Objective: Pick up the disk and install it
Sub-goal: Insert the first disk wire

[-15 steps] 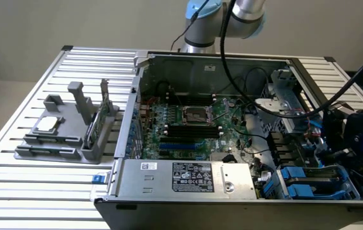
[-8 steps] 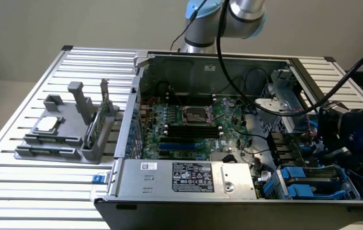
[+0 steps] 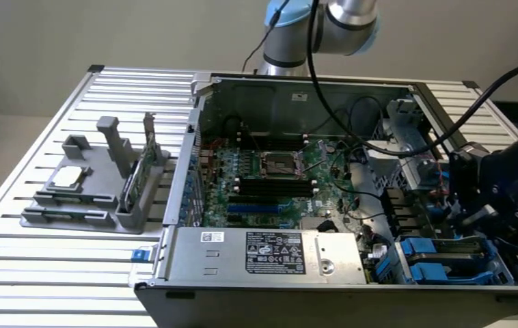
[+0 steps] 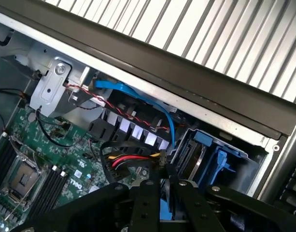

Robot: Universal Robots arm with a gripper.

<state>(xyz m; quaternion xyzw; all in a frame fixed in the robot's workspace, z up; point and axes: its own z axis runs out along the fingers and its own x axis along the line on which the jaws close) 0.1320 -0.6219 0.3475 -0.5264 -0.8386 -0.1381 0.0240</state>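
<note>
- Slatted metal bench (image 3: 40, 273) carries open computer case (image 3: 268, 301).
- disk (image 4: 166, 207): blue carrier edge shows clamped between tool (image 4: 166, 186) fingers, so tool looks closed on it.
- Blue drive bay (image 4: 213, 157) sits just beyond the fingertips, at case corner on exterior view's right; disk looks not yet seated.

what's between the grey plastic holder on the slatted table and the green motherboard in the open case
In the exterior view, the case's upright grey metal side wall stands between the grey plastic holder and the green motherboard.
</note>
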